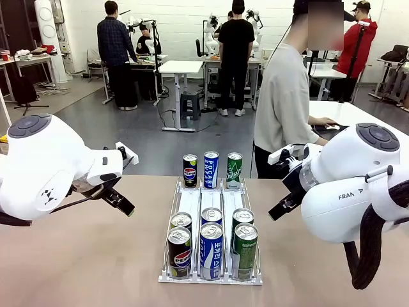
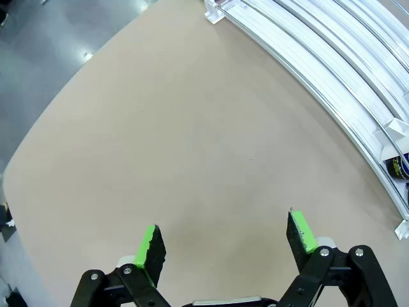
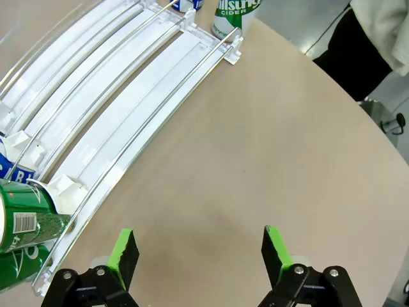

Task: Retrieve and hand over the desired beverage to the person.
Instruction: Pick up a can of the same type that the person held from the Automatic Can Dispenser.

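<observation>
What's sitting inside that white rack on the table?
The rack holds six cans at its near end, two per lane: Pepsi cans, blue cans, green cans. Each front can hides most of the one behind.

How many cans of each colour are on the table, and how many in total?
Black cans: 3
Blue cans: 3
Green cans: 3
Total: 9
</observation>
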Robot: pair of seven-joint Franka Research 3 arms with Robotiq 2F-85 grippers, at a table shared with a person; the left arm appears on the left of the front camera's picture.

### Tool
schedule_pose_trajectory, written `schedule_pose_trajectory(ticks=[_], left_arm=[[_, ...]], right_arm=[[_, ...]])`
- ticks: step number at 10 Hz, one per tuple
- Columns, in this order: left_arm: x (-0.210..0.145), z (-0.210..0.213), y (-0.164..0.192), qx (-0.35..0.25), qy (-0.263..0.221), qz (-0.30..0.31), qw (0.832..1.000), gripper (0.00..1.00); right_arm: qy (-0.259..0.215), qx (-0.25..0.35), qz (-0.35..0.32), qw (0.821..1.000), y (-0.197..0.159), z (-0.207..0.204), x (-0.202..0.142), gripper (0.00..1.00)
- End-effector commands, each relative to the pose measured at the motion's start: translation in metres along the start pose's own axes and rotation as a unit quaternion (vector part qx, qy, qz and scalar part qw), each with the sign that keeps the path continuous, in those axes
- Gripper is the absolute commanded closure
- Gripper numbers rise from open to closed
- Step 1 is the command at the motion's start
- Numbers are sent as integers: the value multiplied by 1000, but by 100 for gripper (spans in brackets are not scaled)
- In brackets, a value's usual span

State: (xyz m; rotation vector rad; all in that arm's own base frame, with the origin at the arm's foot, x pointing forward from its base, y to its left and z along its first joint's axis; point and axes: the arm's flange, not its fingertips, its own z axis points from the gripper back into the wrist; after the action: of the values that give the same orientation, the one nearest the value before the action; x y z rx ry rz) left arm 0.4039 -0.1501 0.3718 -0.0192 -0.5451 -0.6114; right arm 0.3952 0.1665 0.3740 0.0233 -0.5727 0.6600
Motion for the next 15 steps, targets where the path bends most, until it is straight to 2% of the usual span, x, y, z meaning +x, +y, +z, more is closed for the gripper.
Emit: schedule_pose_trajectory(ticks=[1, 5, 6, 7, 9, 11, 12, 13, 15], left_arm=[[0, 0, 0, 0, 0, 0, 1000, 0], [0, 0, 0, 0, 0, 0, 1000, 0], [18, 53, 7, 4, -33, 7, 999, 0], [35, 94, 19, 7, -27, 16, 999, 0], [75, 160, 37, 12, 4, -14, 1000, 0], [101, 214, 40, 17, 8, -15, 1000, 0], [107, 223, 45, 16, -1, -10, 1000, 0], [86, 210, 34, 11, -9, -6, 1000, 0], [86, 210, 34, 11, -9, -6, 1000, 0]], right_arm=[[0, 0, 0, 1000, 0, 0, 0, 0], [0, 0, 0, 1000, 0, 0, 0, 0], [-4, -14, 15, 1000, 9, 48, 11, 0], [2, -41, 16, 999, 11, 89, 22, 0], [30, -80, 29, 996, 9, 160, 51, 0], [30, -120, 18, 992, 13, 216, 76, 0], [25, -127, 16, 991, 8, 231, 83, 0], [15, -103, 27, 994, 8, 214, 58, 0], [15, -103, 27, 994, 8, 214, 58, 0]])
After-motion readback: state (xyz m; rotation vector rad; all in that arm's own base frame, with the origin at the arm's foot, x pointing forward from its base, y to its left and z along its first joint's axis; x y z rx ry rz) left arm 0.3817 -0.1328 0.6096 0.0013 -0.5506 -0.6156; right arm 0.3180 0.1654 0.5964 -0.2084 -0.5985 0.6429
